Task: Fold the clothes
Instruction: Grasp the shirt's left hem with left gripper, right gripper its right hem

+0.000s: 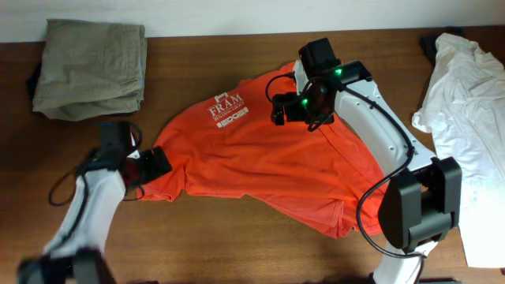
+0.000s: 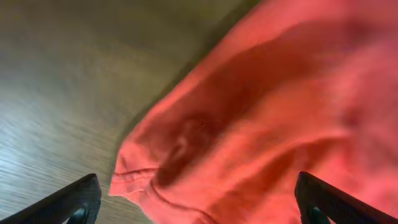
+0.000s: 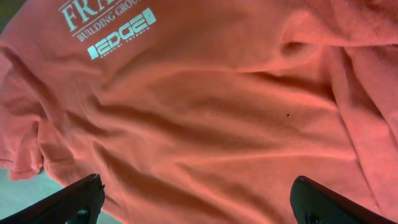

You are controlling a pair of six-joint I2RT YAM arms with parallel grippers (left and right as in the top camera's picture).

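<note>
The red-orange short-sleeved cotton T-shirt point(image 1: 268, 158) lies rumpled mid-way on the brown wooden surface point(image 1: 237, 244). I judge the left pincer point(image 1: 150, 164), spread and empty at its 8 o'clock edge, should bite the sleeve hem point(image 2: 140, 183) squarely, and the right pincer point(image 1: 284, 108), spread and empty near 1 o'clock, one layer only. Only the overhead view shows the whole outline; only the left wrist view, the hem's stitching.

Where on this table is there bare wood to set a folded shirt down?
Bare table along the front edge, between the left arm and the right arm's base; a smaller patch behind the T-shirt, beside the olive garment. Crowded at right, between that arm and the white garment.
</note>
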